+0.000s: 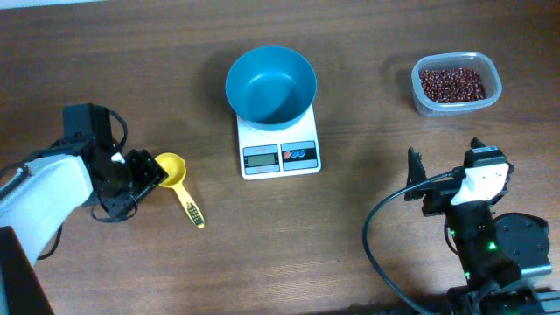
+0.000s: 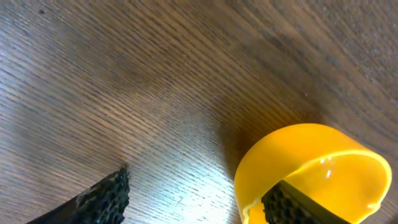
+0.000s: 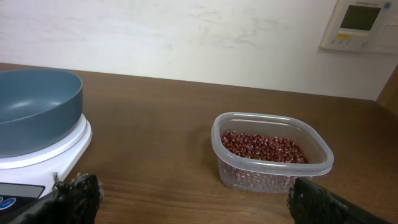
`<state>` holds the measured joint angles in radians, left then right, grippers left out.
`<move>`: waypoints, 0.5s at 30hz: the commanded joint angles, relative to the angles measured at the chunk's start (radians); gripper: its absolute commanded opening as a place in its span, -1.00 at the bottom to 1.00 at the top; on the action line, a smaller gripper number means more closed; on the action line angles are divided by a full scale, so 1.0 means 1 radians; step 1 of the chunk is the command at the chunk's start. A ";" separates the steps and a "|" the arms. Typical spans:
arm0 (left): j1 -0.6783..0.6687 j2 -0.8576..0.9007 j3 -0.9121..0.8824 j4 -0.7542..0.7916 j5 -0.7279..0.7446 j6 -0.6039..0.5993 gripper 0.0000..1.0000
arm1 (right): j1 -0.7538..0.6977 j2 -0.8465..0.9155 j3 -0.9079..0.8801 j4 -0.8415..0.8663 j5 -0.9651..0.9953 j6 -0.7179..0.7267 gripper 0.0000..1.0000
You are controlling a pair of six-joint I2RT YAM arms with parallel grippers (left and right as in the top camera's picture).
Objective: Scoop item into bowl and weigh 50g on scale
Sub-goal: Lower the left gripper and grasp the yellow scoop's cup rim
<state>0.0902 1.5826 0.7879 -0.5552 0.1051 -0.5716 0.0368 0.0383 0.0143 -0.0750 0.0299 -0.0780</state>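
Observation:
The teal-blue bowl (image 1: 271, 85) (image 3: 37, 109) stands empty on the white scale (image 1: 280, 156) (image 3: 62, 149) at the table's middle back. The reddish-brown beans (image 1: 451, 84) (image 3: 261, 146) fill a clear tub at the back right. A yellow scoop (image 1: 171, 168) (image 2: 311, 162) lies left of the scale, handle pointing toward the front. My left gripper (image 1: 153, 172) (image 2: 199, 199) is open at the scoop's cup: one finger (image 2: 292, 205) sits inside the cup, while the other (image 2: 106, 199) is on bare table well clear of the cup wall. My right gripper (image 1: 444, 153) (image 3: 196, 199) stands open and empty in front of the tub.
The clear tub (image 1: 455, 107) (image 3: 273, 168) sits close to the table's back right. A black cable (image 1: 372, 236) loops beside the right arm near the front edge. A pale wall rises behind the table in the right wrist view.

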 commanded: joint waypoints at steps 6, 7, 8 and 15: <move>-0.059 0.009 -0.009 0.058 0.010 -0.020 0.29 | -0.005 -0.003 -0.009 -0.003 0.016 0.012 0.98; -0.070 0.009 -0.009 0.067 0.009 -0.020 0.28 | -0.005 -0.003 -0.009 -0.003 0.016 0.012 0.98; -0.075 0.009 -0.009 0.069 0.005 -0.020 0.20 | -0.005 -0.003 -0.009 -0.003 0.016 0.012 0.98; -0.075 0.009 -0.009 0.066 -0.027 -0.020 -0.25 | -0.005 -0.003 -0.009 -0.003 0.016 0.012 0.98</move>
<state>0.0189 1.5826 0.7868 -0.4885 0.0956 -0.5900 0.0368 0.0383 0.0143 -0.0750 0.0303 -0.0780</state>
